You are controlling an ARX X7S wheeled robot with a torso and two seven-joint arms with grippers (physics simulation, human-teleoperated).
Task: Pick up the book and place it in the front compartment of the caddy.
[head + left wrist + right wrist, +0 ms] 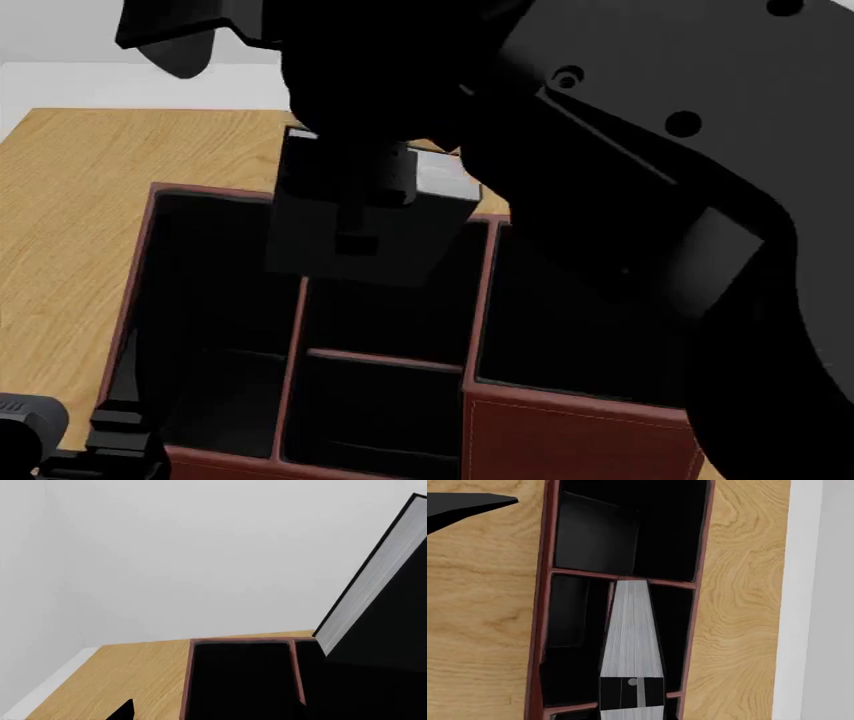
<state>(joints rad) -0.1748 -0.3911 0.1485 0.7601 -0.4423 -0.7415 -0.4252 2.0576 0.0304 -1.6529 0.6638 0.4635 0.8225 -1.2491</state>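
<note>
Right hand (631, 692) pinching book (632, 630) upright above caddy (547, 630) middle column, page edges clear of dividers.

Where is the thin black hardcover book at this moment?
The thin black hardcover book with white page edges is held by the right gripper above the middle column of the dark red-brown caddy, seen centre in the head view.

Flat, even, shadowless simulated light; sharp focus throughout, no glare; the caddy (574, 435) interior renders nearly featureless black.
</note>
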